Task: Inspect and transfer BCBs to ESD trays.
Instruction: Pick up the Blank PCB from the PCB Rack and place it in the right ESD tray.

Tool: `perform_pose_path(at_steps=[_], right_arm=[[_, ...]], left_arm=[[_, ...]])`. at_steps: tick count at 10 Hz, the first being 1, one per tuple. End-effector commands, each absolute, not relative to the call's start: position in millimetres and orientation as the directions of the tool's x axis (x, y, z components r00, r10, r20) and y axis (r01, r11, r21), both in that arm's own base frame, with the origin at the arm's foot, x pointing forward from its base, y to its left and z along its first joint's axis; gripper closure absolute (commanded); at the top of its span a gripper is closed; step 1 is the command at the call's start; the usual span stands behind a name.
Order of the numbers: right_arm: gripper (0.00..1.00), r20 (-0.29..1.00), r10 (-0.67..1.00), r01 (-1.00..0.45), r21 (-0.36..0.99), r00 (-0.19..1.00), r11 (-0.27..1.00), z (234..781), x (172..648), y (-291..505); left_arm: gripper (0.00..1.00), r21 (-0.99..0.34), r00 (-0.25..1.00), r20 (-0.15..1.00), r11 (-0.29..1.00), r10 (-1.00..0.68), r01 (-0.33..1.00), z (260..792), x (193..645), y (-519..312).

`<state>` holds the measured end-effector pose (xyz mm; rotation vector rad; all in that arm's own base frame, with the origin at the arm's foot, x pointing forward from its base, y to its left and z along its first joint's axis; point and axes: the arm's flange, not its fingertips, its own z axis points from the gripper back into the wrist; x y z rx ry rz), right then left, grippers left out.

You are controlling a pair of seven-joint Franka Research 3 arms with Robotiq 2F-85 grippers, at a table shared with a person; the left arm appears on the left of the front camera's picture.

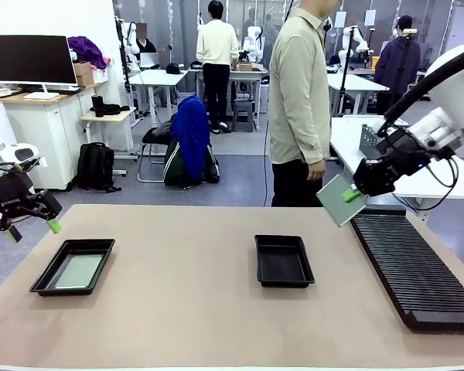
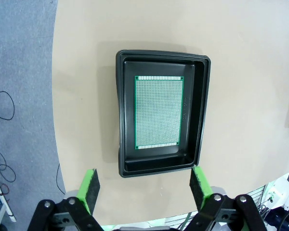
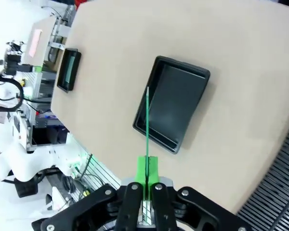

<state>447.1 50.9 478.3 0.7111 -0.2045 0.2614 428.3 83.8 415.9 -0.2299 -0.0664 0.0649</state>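
We take the empty ESD tray (image 1: 283,261) as our mark. To its right, raised well off the table, the right gripper (image 1: 354,195) has its fingers pressed together on one edge of a BCB (image 1: 337,201), which hangs tilted in the air. From the right wrist view we see this board edge-on, its line crossing one long rim of the empty ESD tray. Well to the left of that tray lies the second ESD tray (image 1: 45,287), with a second BCB (image 1: 79,271) flat on its floor. Farther left still, and higher, the left gripper (image 1: 34,229) hovers with fingers spread wide, holding nothing. A black slotted rack (image 1: 414,270) lies to the empty tray's right.
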Motion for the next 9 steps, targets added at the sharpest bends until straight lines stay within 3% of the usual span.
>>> perform_pose_path(at_steps=[1,9], right_arm=[[0.98,0.257,0.09,-0.243,0.661,0.962,0.71,459.0,451.0,76.8],[0.98,0.147,-0.07,-0.066,0.756,0.987,0.651,378.4,452.0,145.8]], left_arm=[[0.0,-0.235,0.995,0.073,0.971,0.06,-0.041,414.9,429.6,85.2],[0.0,-0.235,0.995,0.073,0.971,0.06,-0.041,414.9,429.6,85.2]])
